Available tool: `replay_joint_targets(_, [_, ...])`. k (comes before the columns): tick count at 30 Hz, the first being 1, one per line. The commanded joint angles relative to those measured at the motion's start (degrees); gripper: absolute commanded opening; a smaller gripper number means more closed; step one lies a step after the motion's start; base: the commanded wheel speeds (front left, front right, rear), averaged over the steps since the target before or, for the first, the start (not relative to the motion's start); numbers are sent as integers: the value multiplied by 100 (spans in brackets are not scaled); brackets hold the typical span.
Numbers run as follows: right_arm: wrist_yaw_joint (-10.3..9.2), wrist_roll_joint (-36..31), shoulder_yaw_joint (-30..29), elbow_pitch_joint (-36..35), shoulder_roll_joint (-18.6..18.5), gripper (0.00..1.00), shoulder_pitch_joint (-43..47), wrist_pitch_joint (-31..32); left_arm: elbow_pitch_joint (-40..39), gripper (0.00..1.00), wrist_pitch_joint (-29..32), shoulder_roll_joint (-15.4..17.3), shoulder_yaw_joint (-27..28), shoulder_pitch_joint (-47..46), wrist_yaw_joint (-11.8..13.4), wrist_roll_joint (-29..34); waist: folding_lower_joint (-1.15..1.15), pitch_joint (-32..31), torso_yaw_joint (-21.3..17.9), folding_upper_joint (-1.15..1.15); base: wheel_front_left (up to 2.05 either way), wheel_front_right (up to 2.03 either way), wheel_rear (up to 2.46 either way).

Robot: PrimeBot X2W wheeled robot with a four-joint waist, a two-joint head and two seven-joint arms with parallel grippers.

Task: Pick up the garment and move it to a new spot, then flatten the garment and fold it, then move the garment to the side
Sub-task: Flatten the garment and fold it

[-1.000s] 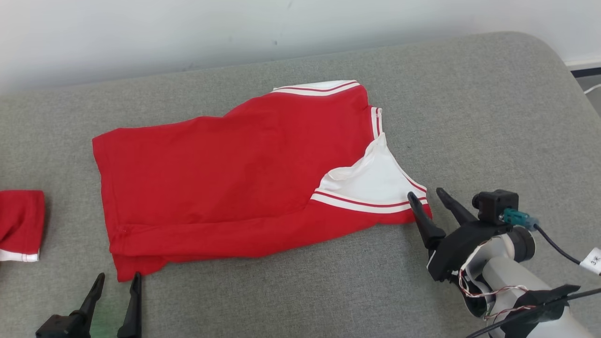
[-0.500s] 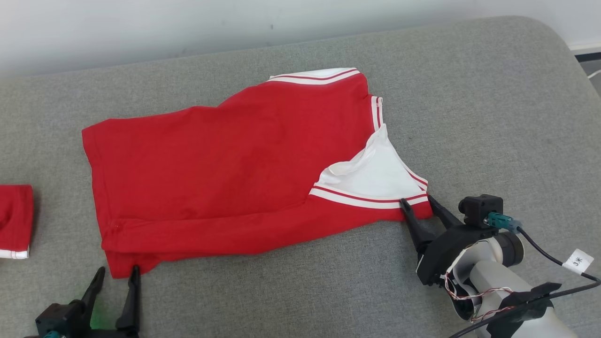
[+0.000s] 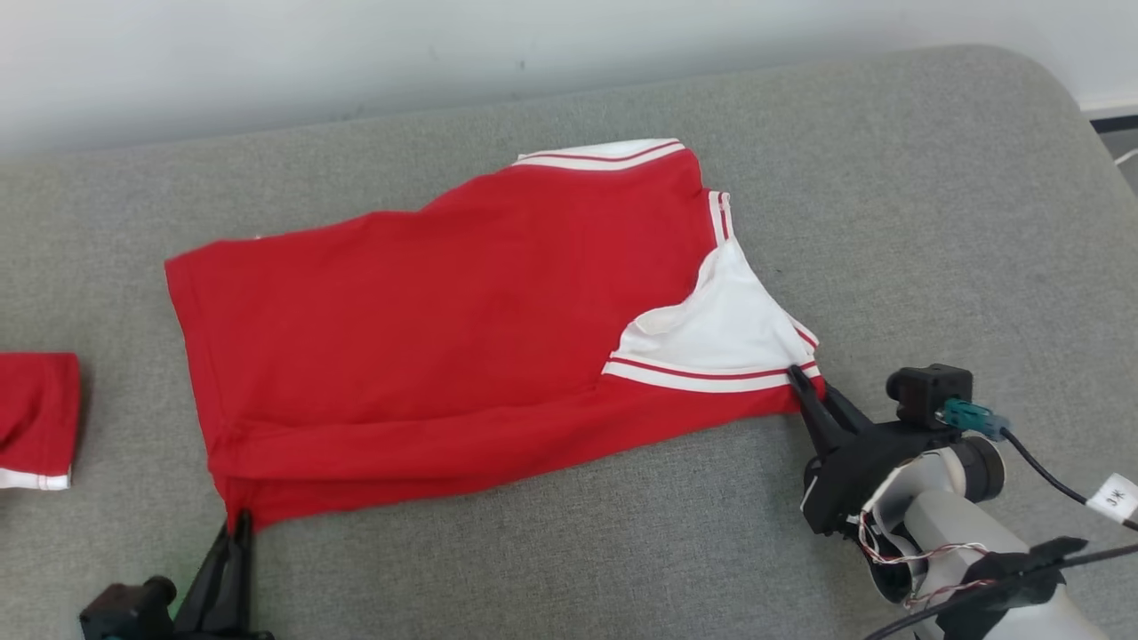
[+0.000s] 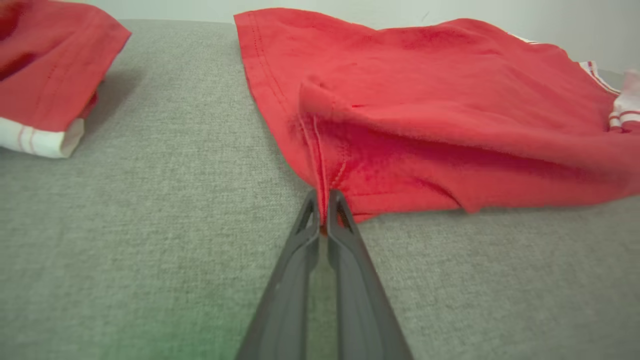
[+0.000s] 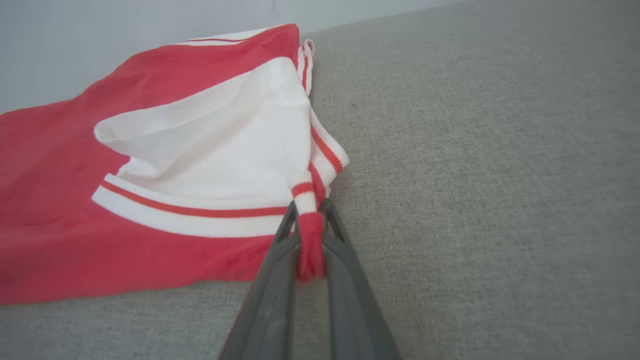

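The garment (image 3: 444, 329) is a red shirt with white, red-striped trim, folded lengthwise on a grey padded surface (image 3: 933, 222). My left gripper (image 3: 238, 526) is shut on its near left hem corner, and the left wrist view has the red hem (image 4: 322, 165) pinched between the dark fingers (image 4: 350, 260). My right gripper (image 3: 805, 384) is shut on the near right corner by the white part (image 3: 725, 333). In the right wrist view a bunched red and white edge (image 5: 310, 235) sits between its fingers (image 5: 345, 270).
Another red piece of cloth with a white band (image 3: 36, 418) lies at the surface's left edge, also seen as the red cloth (image 4: 45, 75) in the left wrist view. A pale wall (image 3: 444, 53) runs behind. Bare grey surface lies right of the garment.
Both grippers have shut on the garment's near corners. The corners are still about where they were. The head camera shifted a little.
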Motion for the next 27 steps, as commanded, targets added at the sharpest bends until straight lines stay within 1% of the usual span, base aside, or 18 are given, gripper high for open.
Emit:
replay_joint_targets(1, [-4, 23, -96, -75, -84, 0, 138, -15, -74, 0, -16, -25, 39, 184, -12, 55, 0, -115, 35, 0, 0, 0, 0])
replay_joint_targets(6, [-5, -6, -308, -294, -223, 0, 411, -15, -280, 0, -16, -113, 121, 467, -15, 20, 0, -304, 70, 0, 0, 0, 0])
replay_joint_targets(13, [-5, 86, -605, -751, -543, 0, 1234, 52, -585, 0, -16, -328, 234, 1137, 58, -36, 0, -682, 78, 0, 0, 0, 0])
replay_joint_targets(18, [-6, 259, -719, -1266, -781, 0, 1776, 353, -622, 0, -16, -407, 339, 1435, 95, -77, 0, -792, 36, 0, 0, 0, 0])
replay_joint_targets(27, [-5, 571, -847, -2362, -940, 0, 2839, 1139, -720, 0, -16, -475, 448, 1683, 232, -57, 0, -895, 47, 0, 0, 0, 0])
